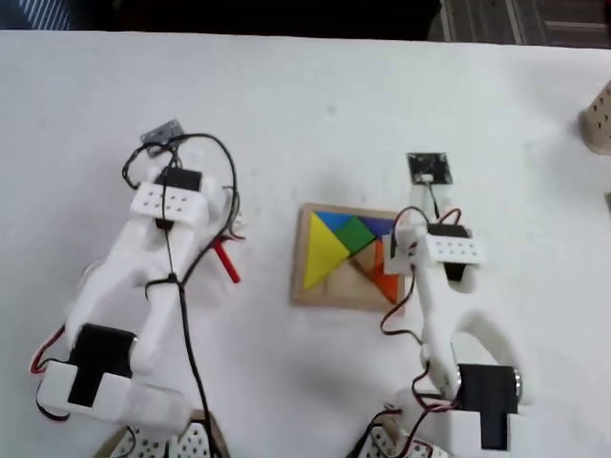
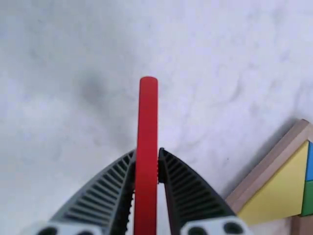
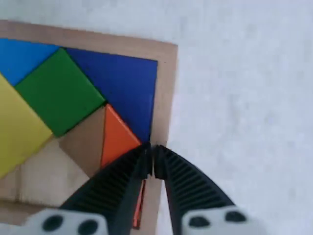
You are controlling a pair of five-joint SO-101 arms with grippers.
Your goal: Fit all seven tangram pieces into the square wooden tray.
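The square wooden tray [image 1: 298, 279] lies mid-table and holds a yellow triangle [image 1: 323, 254], a light blue piece [image 1: 334, 221], a green square [image 1: 357, 235], a dark blue triangle [image 3: 126, 83] and an orange triangle [image 3: 116, 137]. Bare wood [image 3: 54, 169] shows in the tray's lower part. My left gripper [image 2: 146, 166] is shut on a red piece [image 2: 147, 127] held edge-on above the white table, left of the tray; the same red piece [image 1: 226, 260] shows from above. My right gripper [image 3: 150, 157] is shut, its tips at the tray's right rim [image 3: 166, 98] beside the orange triangle.
A small dark board [image 1: 429, 168] is mounted on each arm's wrist. A perforated wooden object [image 1: 599, 119] stands at the right edge. Cables [image 1: 224, 162] loop around the left arm. White table surrounds the tray.
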